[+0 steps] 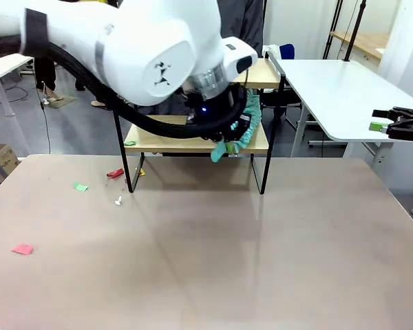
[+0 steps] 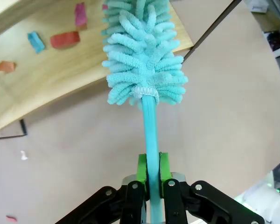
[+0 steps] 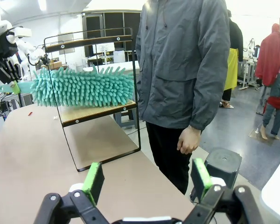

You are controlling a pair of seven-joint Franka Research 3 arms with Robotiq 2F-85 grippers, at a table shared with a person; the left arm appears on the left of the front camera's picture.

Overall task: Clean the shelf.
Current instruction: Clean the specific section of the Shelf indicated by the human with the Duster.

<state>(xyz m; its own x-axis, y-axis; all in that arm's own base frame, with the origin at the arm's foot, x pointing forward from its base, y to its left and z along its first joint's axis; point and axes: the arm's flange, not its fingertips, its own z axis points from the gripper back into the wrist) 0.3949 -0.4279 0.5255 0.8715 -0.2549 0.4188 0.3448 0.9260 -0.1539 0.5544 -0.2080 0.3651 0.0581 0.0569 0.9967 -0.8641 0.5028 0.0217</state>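
Start at the left of the table (image 1: 261, 268): you have a pink scrap (image 1: 22, 249) near the front, then a green scrap (image 1: 80, 186), a red scrap (image 1: 115, 173) and a small white bit (image 1: 118, 201) lying just beside the left legs of the shelf (image 1: 158, 143). It stands at the far middle of the table, and from the left wrist you can see one of its boards carrying more litter, among it a red piece (image 2: 65, 39) and a blue piece (image 2: 36, 41). Your left gripper (image 2: 151, 170) is clamped tight on the turquoise handle of the duster (image 2: 144, 51), green pads pressed to either side; the fluffy head lies over the right end of the lower board. Behind the shelf stands a person (image 3: 186, 70) in a grey jacket, one hand (image 3: 189, 140) hanging loose. Far to the right, your right gripper (image 1: 394, 125) hovers out past the table's far corner, well apart from the shelf, jaws spread wide with nothing between them
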